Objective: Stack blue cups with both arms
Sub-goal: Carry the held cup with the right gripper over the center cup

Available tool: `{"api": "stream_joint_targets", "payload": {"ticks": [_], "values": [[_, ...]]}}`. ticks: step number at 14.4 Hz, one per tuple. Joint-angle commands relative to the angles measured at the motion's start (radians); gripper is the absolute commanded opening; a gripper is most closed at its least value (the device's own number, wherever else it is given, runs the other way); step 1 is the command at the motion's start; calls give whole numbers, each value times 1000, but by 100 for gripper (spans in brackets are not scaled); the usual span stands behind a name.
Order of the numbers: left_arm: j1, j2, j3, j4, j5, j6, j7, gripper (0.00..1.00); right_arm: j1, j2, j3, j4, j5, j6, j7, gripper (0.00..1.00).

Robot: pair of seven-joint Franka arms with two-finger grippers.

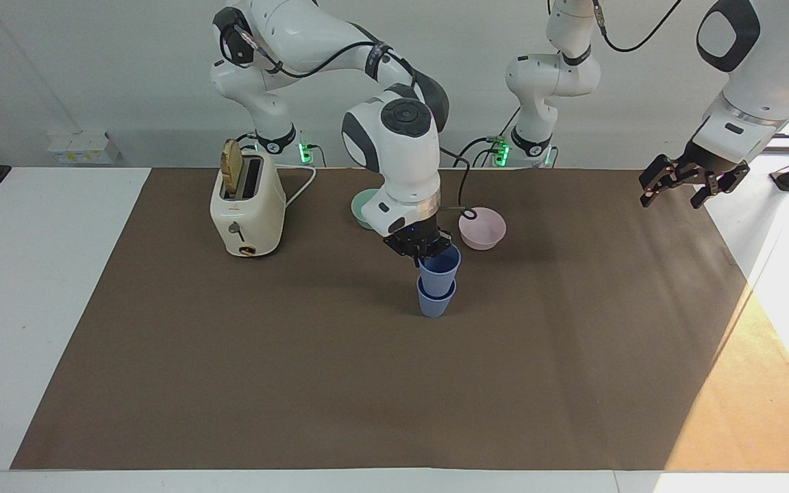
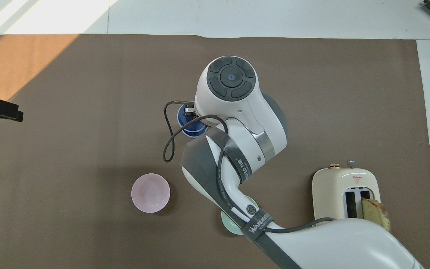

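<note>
Arm parts hide part of the top blue cup (image 1: 440,266) pinched by the right gripper (image 1: 421,255), sitting in the bottom blue cup (image 1: 435,302); left gripper (image 1: 689,183) open over the table's (image 1: 230,383) edge

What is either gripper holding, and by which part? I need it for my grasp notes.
The right gripper pinches the upper blue cup by its rim, over the lower blue cup. The left gripper holds nothing.

Two blue cups (image 1: 437,284), two bowls (image 1: 482,229), one toaster (image 1: 247,205), one bread slice (image 1: 231,166), two arms (image 1: 394,137).

right gripper (image 1: 423,258) gripping upper blue cup (image 1: 440,266), nested in lower cup (image 1: 435,302)
</note>
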Motion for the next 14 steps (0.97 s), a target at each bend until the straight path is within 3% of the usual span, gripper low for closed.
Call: {"api": "stream_joint_targets", "payload": {"ticks": [1, 2, 9, 14], "values": [[0, -18, -3, -13, 10, -4, 4, 100, -10, -6, 9, -27, -21, 34, 27, 94], [1, -18, -3, -11, 12, -3, 4, 100, -10, -6, 9, -28, -22, 38, 27, 100], [0, -18, -4, -13, 10, -10, 3, 100, -32, -16, -3, -19, -35, 12, 5, 100], [-3, -18, -4, -13, 12, -9, 3, 100, -168, -111, 0, 12, -107, -192, -277, 100]]}}
